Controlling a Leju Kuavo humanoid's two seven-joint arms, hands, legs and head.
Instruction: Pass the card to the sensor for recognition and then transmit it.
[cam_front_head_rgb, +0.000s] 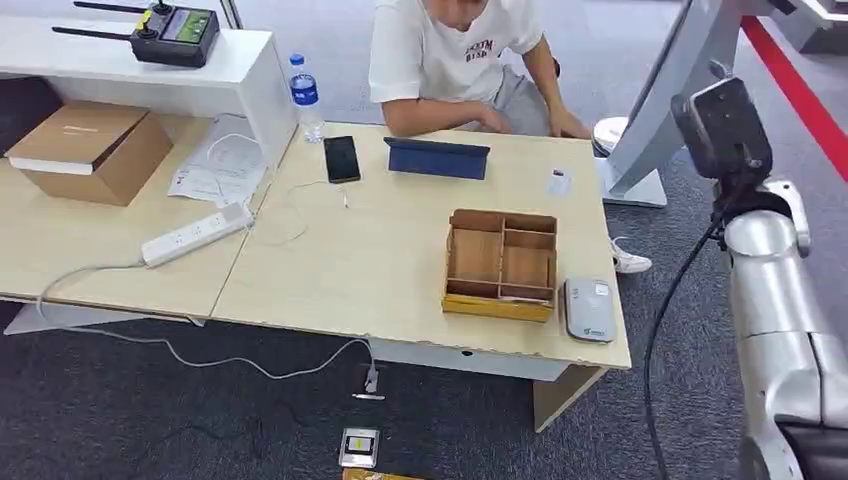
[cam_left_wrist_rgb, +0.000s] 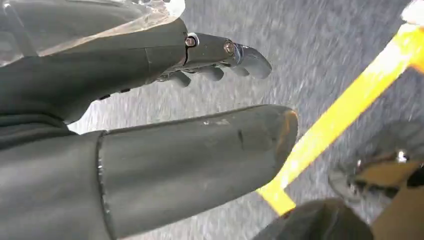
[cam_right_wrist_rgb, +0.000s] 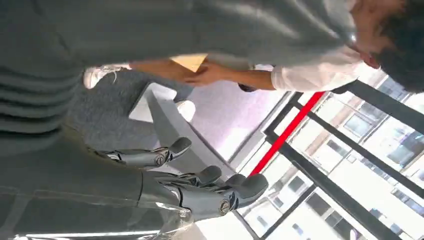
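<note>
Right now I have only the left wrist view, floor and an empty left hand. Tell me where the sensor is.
Observer: The grey sensor lies on the table near its front edge, beside a wooden box, in the head view.
Operator: Report the right hand.
Observer: The right hand holds nothing; its fingers are apart, in the right wrist view.
Operator: Say who is close.
Observer: A person leans on the table's far side.

Bright even light, motion-blurred floor (cam_left_wrist_rgb: 325, 55), overexposed windows (cam_right_wrist_rgb: 380, 150)
</note>
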